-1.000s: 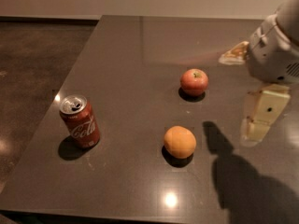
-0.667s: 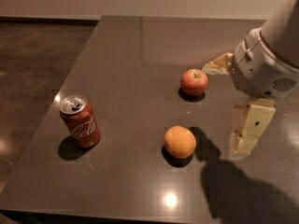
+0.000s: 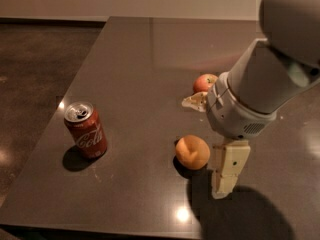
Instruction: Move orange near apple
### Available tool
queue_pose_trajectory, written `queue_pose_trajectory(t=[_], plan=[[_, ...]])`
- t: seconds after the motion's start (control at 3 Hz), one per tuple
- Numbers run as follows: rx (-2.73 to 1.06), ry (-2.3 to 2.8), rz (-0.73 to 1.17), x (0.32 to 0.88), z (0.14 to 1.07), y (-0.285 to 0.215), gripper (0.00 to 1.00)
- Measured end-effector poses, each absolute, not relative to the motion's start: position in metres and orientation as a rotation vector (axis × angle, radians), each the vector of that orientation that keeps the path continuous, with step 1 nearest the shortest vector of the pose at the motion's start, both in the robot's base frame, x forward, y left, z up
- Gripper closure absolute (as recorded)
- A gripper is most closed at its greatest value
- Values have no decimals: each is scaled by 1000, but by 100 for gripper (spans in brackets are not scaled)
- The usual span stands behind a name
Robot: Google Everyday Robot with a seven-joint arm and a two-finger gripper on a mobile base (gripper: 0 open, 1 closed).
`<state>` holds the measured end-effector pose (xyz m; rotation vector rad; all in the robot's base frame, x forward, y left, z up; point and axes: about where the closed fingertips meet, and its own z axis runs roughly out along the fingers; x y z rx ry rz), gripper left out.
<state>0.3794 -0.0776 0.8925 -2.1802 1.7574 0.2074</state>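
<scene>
Toward the near edge of the worktop (image 3: 135, 59), right of centre: the gripper (image 3: 205, 144) is held low, fingers (image 3: 223, 171) spread wide, holding nothing. The orange (image 3: 192, 152) (round, no long axis) sits just left of the nearer finger, between the two. Farther back lies the apple (image 3: 204, 82), apart from the orange.

The arm (image 3: 270, 79) hides the right side of the apple (image 3: 202, 82), at 1 o'clock from the orange (image 3: 191, 152), and runs off the top and right edges. The hand (image 3: 204, 148) straddles the orange above the counter (image 3: 135, 59); its lower finger seems just clear of it, but shadow blurs the gap.
</scene>
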Motion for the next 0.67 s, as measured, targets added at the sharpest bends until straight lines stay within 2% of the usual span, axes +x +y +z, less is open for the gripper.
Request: queue_pose_trajectory(t=[0.33,0.67], plan=[[-2205,1759,216,379,873,-71,0],[-2224,1766,232,382,857,-67,18]])
